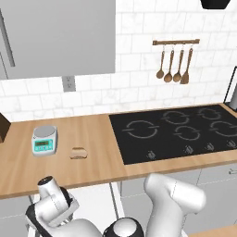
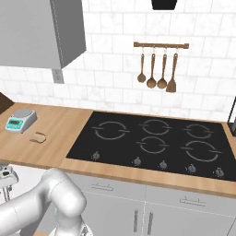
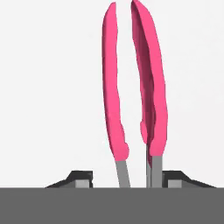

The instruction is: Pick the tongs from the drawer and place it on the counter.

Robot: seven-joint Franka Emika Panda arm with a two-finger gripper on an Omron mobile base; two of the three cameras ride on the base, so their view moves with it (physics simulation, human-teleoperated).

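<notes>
Tongs [image 3: 153, 100]: grey metal arms are cut off by the band at the bottom of the hand view; tips in view. Hand [image 3: 127, 181]: fingertips are barely shown, so contact with the tongs cannot be told. Drawer [image 1: 95, 203]: largely hidden behind the arm. Small brown item [image 1: 78, 153] on the worktop [image 1: 92, 139]: too small to be identified.

Bright, flat rendered light, faint shadows; slightly soft, low-res; hand view washed-out white behind tongs [image 3: 135, 87].
</notes>
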